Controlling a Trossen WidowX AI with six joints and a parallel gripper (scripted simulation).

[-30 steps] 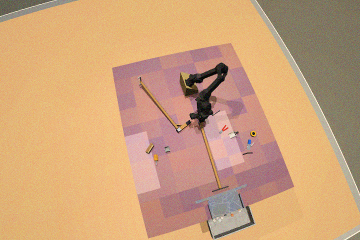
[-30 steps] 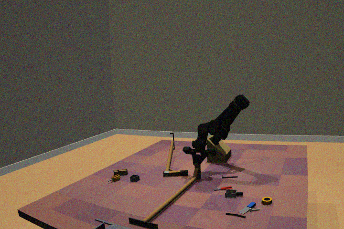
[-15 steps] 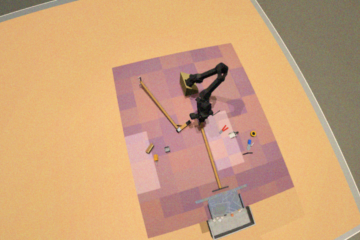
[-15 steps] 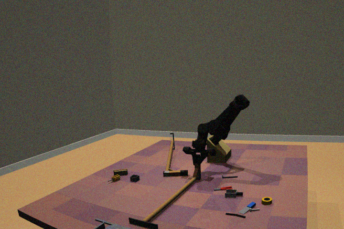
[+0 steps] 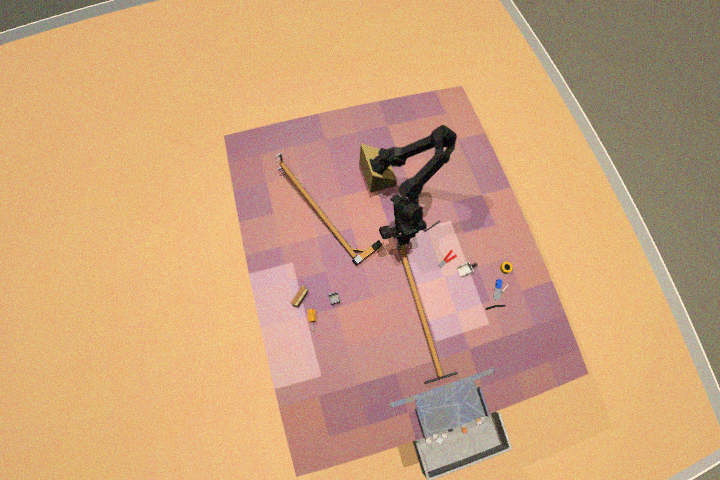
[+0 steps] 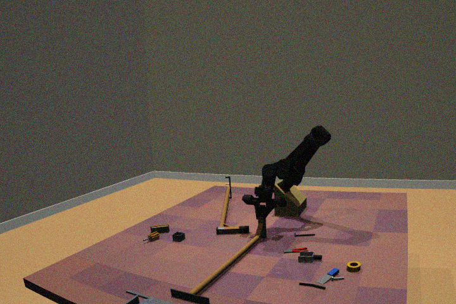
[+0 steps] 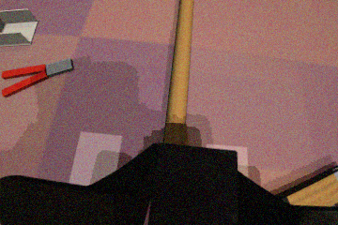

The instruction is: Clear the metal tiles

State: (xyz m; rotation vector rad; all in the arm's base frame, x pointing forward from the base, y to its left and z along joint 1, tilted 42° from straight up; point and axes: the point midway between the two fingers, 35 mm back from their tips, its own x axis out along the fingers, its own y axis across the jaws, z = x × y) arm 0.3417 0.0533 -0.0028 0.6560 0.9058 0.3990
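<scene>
My gripper [image 5: 404, 247] [image 6: 261, 232] is shut on the rear end of the long scraper's wooden handle [image 5: 422, 314] [image 6: 225, 265] [image 7: 180, 70], low over the table; the fingertips are hidden in the wrist view. The scraper's dark blade [image 5: 448, 375] [image 6: 189, 296] stands just outside the near edge of the steel bench plate [image 5: 443, 416]. I cannot tell if the blade touches the table. No tile shows on the plate. Several small white tiles [image 5: 440, 438] and an orange tile [image 5: 464, 430] lie along the near side of the catch box [image 5: 467, 468].
A second long wooden tool [image 5: 318, 209] [image 6: 225, 209] lies left of the gripper, its end block [image 6: 232, 229] close by. Red pliers [image 5: 448, 257] [image 6: 300, 249] [image 7: 23, 71], yellow tape [image 5: 506, 267] [image 6: 353, 266] and a blue-handled tool [image 5: 498, 284] [image 6: 332, 272] lie right. A wood block [image 5: 299, 296] [image 6: 159, 228] lies left.
</scene>
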